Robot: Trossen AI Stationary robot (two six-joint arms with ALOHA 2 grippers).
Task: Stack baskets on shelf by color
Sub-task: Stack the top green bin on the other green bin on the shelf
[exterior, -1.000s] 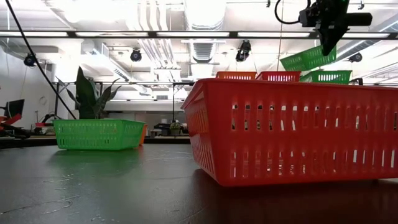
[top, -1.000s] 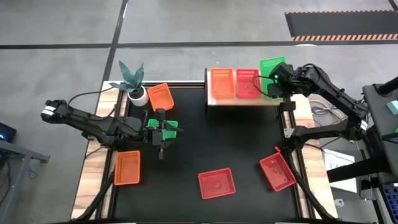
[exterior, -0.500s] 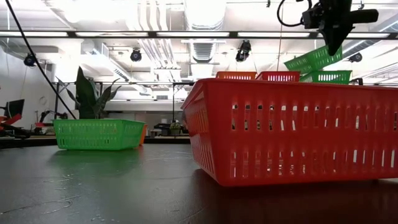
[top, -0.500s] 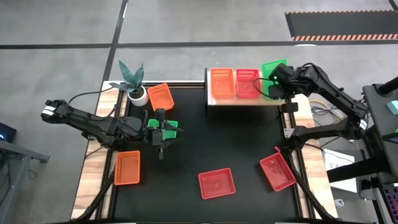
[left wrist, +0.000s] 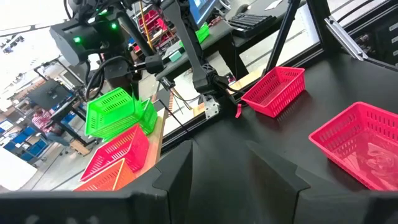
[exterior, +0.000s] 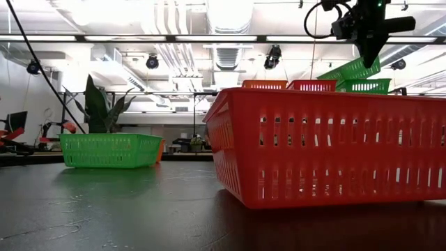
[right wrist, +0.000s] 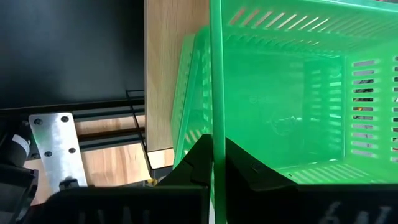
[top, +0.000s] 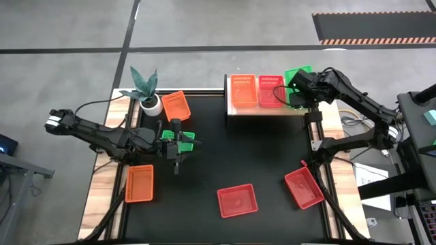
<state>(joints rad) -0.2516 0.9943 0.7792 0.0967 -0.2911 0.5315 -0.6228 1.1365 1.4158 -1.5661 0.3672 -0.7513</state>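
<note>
The right claw sits at the upper right of the high view, above the light wooden shelf. Its two fingers are pinched tight on the thin side wall of a green plastic mesh basket. That basket hangs tilted, partly over another green mesh basket sitting on the shelf, next to a red-pink mesh basket and an orange mesh basket.

These baskets look very light and a bit bendy, with lots of holes. The rim is the best spot to grab, since it is thin enough to pinch. A tilted basket could catch on the one below, I think, so it needs to go level before it drops in.

The left claw waits at the middle left of the high view, above one more green mesh basket on the black tabletop. Its fingers are apart and hold nothing.
</note>
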